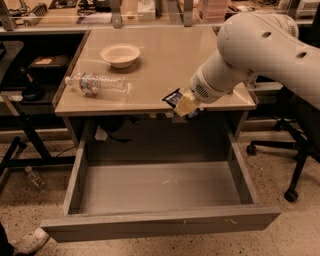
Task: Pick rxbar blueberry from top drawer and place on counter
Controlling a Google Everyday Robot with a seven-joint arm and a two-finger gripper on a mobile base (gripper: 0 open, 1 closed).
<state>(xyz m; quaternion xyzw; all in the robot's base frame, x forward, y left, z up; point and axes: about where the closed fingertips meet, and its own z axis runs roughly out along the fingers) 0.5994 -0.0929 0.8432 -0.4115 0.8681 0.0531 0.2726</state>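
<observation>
My gripper (181,106) is at the front edge of the beige counter (170,60), at its height, right of middle. It is shut on the rxbar blueberry (173,97), a small dark bar with a blue label that sticks out to the left of the fingers. The bar is held in the air, just over the counter's front edge. The top drawer (160,187) is pulled fully open below, and its grey floor is bare. My white arm reaches in from the upper right and hides the counter's right part.
A white bowl (120,54) and a clear plastic bottle (97,84) lying on its side are on the counter's left half. An office chair base (287,150) stands at right. A cluttered bench (100,10) runs behind. A small bottle (36,177) lies on the floor at left.
</observation>
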